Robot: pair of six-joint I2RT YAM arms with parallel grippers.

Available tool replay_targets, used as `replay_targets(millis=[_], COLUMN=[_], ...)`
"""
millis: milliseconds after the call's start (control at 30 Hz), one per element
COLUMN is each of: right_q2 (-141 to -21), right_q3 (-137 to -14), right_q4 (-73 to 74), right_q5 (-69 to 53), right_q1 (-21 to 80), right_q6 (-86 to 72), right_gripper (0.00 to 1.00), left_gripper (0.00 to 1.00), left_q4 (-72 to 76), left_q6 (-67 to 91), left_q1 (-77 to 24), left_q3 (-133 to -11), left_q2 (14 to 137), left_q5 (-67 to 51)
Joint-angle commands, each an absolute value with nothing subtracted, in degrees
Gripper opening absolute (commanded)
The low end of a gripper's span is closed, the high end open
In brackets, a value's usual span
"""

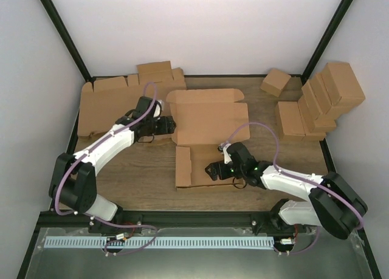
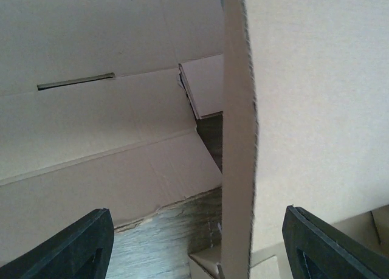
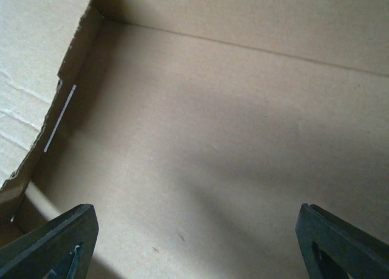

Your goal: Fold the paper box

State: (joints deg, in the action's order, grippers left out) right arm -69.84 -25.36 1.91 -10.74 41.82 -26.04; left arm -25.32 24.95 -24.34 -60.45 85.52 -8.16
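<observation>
Wood-grain desk (image 1: 140, 175) inside white walls (image 1: 200, 30) with black corner posts (image 1: 64, 33) carries the paper box (image 1: 209, 124); left tool (image 1: 171, 126) and right tool (image 1: 214, 168) both have jaws spread, holding nothing

No readable text, labels, brand marks or numbers in any of the three views. The paper box (image 1: 209, 121) shows plain brown cardboard faces only, nothing printed.
</observation>
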Motion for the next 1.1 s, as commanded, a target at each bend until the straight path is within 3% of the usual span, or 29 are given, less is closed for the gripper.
replay_targets(millis=[0, 167, 300, 500, 633, 1067], right_q2=[-71.67, -73.21, -74.46, -76.38, -76.22, -72.31], right_q3=[-25.48, -25.98, -26.38, -27.21, -28.97, -43.26], right_q4=[2.46, 3.24, 3.01, 2.63, 3.77, 12.6], right_q5=[-11.45, -11.02, -10.59, -10.69, -9.3, -7.31], right_q1=[42.27, 42.36, 42.43, 42.54, 42.54, 38.52], right_q6=[-27.77, -28.74, -29.31, -29.71, -29.55, -23.92], right_gripper=[0.92, 0.91, 0.91, 0.89, 0.89, 0.91], left_gripper=[0.79, 0.78, 0.68, 0.34, 0.05, 0.04], left_q4=[-24.13, -24.73, -25.1, -25.5, -25.14, -23.0], left_q6=[22.7, 21.65, 21.05, 20.44, 19.72, 14.68], left_q1=[-23.85, -23.9, -23.86, -23.91, -24.12, -26.61], left_q3=[-62.95, -65.28, -66.98, -69.69, -70.38, -67.05], left_q2=[87.32, 89.17, 91.02, 92.46, 92.48, 87.13], left_q5=[-7.83, -6.39, -6.2, -8.15, -10.74, -6.74])
